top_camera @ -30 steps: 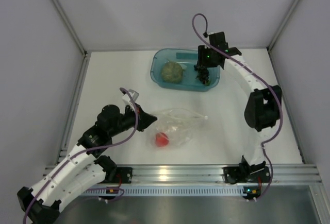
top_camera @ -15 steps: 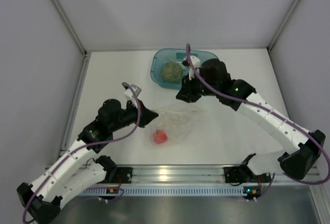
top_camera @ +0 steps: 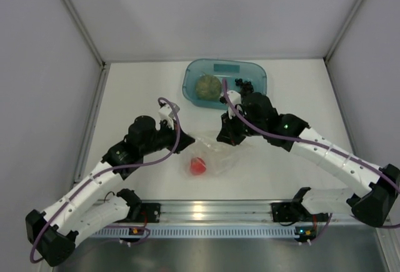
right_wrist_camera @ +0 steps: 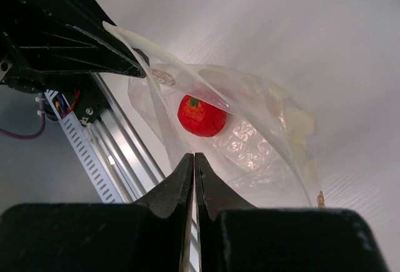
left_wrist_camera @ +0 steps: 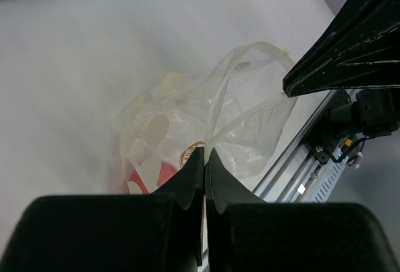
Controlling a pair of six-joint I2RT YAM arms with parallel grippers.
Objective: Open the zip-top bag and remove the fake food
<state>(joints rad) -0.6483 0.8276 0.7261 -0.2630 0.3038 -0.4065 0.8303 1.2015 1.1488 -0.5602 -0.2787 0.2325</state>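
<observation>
The zip-top bag (top_camera: pixel 217 152) lies crinkled on the white table between my two grippers, its mouth pulled open. The red round fruit (top_camera: pixel 197 166) is still inside it and shows in the right wrist view (right_wrist_camera: pixel 201 115). My left gripper (top_camera: pixel 189 142) is shut on one lip of the bag (left_wrist_camera: pixel 215 119). My right gripper (top_camera: pixel 223 139) is shut at the opposite lip (right_wrist_camera: pixel 164 119), which runs right up to its tips. The olive-green leafy ball (top_camera: pixel 209 87) and the dark grape bunch (top_camera: pixel 243 85) lie in the teal tray (top_camera: pixel 257 72).
The teal tray stands at the back of the table, just behind my right arm. An aluminium rail (top_camera: pixel 219 210) runs along the near edge. Grey walls close in the left, back and right sides.
My right gripper has left the tray, where the grape bunch now lies, and come over to the bag's mouth. My left gripper has shifted slightly right, still holding the bag.
</observation>
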